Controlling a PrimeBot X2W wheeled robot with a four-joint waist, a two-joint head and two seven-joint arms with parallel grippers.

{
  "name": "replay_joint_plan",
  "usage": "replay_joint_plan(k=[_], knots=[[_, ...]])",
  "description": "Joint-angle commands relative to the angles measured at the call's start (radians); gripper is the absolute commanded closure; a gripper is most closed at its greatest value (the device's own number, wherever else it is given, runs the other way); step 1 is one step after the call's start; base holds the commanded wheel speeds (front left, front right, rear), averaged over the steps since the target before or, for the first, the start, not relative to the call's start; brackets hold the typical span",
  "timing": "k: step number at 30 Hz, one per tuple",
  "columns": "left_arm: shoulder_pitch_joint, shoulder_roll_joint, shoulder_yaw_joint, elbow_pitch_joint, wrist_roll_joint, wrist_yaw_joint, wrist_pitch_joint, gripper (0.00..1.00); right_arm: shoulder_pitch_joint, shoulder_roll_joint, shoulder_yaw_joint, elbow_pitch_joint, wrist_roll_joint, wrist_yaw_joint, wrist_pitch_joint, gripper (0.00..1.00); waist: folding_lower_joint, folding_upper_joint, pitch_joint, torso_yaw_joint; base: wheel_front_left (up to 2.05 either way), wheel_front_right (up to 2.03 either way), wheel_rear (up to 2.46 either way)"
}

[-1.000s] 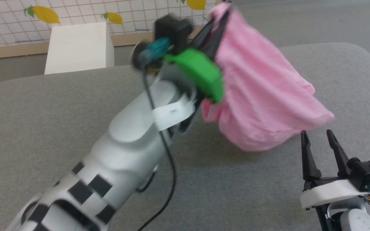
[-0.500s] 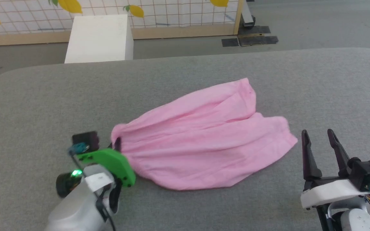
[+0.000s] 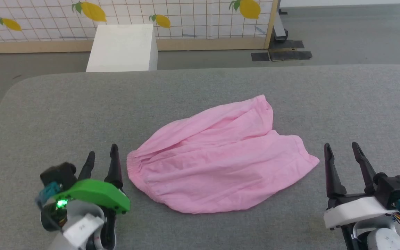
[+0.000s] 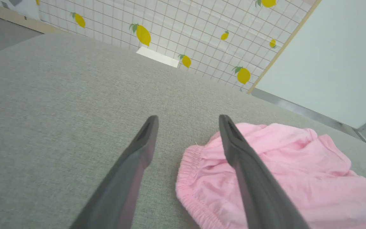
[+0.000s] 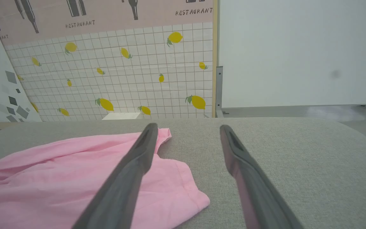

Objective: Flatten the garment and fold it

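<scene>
Near the middle of the grey fabric-covered bench (image 3: 64,104), somewhat closer to its near edge than its far one, the light-pink shorts (image 3: 221,166) lie spread out but not yet flat. The gathered elastic waistband (image 3: 132,170) faces the bench's left end and the leg hems (image 3: 307,156) point toward the right end. A long ridge of loose cloth runs across the upper half, and the far leg looks bunched against the near one.

The left gripper (image 3: 102,150) sits low over the near-left part of the bench, its two dark fingers spread apart and empty. Its right finger is just beside the waistband, and in the left wrist view that finger overlaps the pink cloth; I cannot tell whether it touches. The right gripper (image 3: 340,145) hangs near the near-right corner, also spread wide with nothing between its fingers, close to the nearer leg hem but apart from it.

My reading is that the flattening step is in hand and no fold has begun. The next move probably calls for each claw to pinch an edge, the left at the waistband and the right at a hem. They would then draw the thin fabric taut along the bench to take out the ridge and separate the legs. The cloth is soft and wrinkly, so a shallow pinch may slip or catch one layer only
</scene>
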Motion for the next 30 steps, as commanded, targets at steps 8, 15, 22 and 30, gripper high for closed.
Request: replay_joint_plan(k=[8, 15, 22, 30], knots=[[0.204, -0.121, 0.146, -0.153, 0.287, -0.103, -0.006, 0.00, 0.014, 0.000, 0.009, -0.004, -0.016, -0.002, -0.005, 0.00, 0.0000, 0.0000, -0.011, 0.020, 0.00, 0.00, 0.00], [0.195, -0.134, 0.043, -0.011, 0.340, -0.169, 0.087, 0.00, 0.013, 0.000, 0.015, -0.002, -0.014, -0.002, -0.005, 0.00, 0.0000, 0.0000, -0.008, 0.027, 0.00, 0.00, 0.00], [0.129, -0.158, 0.019, 0.055, 0.308, -0.147, 0.246, 0.00, 0.009, 0.000, 0.016, 0.001, -0.005, -0.002, -0.005, 0.00, 0.0000, 0.0000, 0.009, 0.022, 0.00, 0.00, 0.00], [0.040, -0.170, 0.018, 0.120, 0.284, -0.112, 0.375, 0.00, -0.003, 0.000, 0.012, 0.000, -0.001, -0.002, -0.005, 0.00, 0.0000, 0.0000, 0.029, 0.007, 0.00, 0.00, 0.00]])
